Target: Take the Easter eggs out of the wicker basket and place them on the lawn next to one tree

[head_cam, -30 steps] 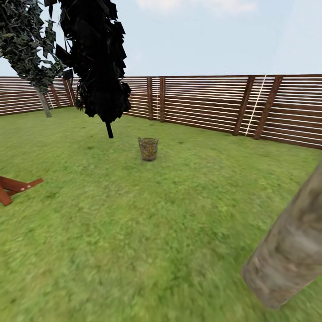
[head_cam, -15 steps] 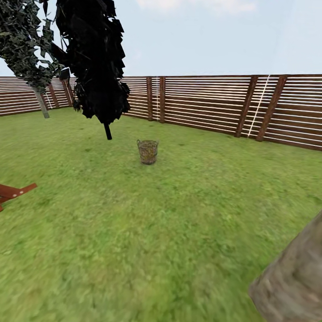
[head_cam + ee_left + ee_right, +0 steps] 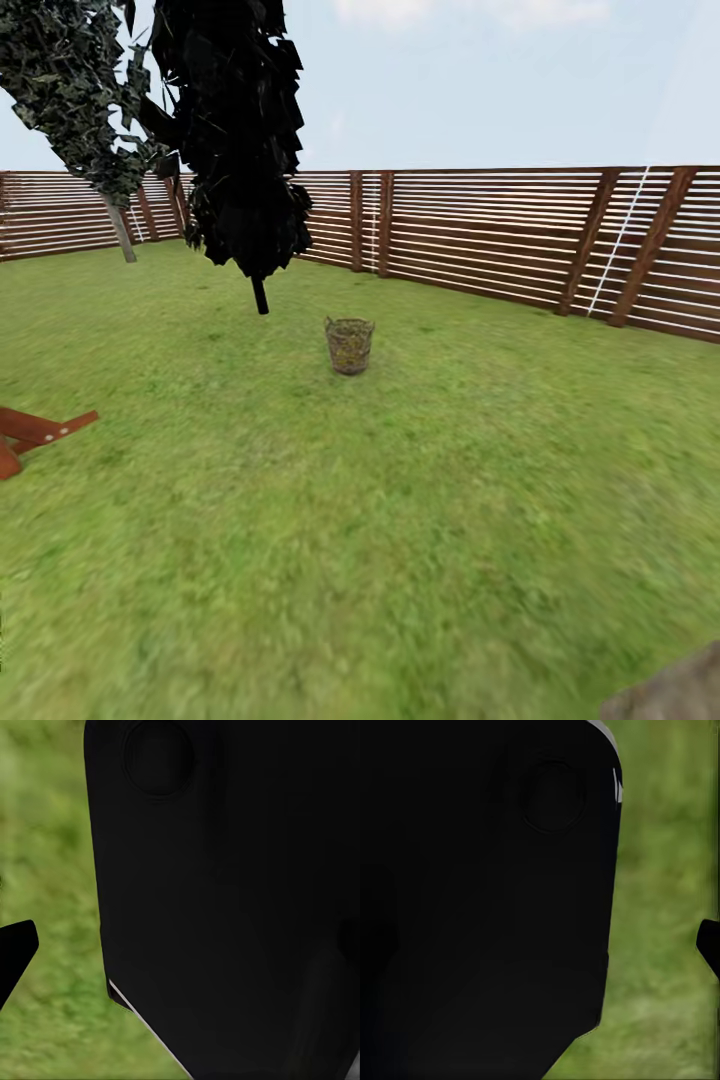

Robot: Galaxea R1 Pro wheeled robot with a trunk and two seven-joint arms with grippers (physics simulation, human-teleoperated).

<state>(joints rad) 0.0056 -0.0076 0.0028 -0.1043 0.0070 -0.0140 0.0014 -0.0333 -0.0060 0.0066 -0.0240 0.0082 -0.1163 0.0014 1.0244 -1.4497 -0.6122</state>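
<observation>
The wicker basket (image 3: 349,345) stands upright on the lawn (image 3: 400,520), some way ahead in the head view and just right of a dark tree's thin trunk (image 3: 260,296). Its contents are too small to make out, so the Easter eggs are hidden. A corner of the thick pale grey-tan tree trunk (image 3: 675,695) shows at the head view's bottom right. Each wrist view has a large black robot part in front of blurred grass. A dark tip, perhaps a finger (image 3: 13,954), sits at the left wrist view's edge, and another (image 3: 709,943) at the right wrist view's edge.
A brown slat fence (image 3: 500,235) rings the grass behind the basket. The black-leaved tree (image 3: 240,130) hangs over the lawn, and a grey-trunked tree (image 3: 122,235) stands by the far left fence. A red-brown wooden beam (image 3: 45,430) lies at the left.
The whole head view has shifted, so the camera moved. The pale trunk has slid almost out of the bottom right corner. The basket looks slightly larger.
</observation>
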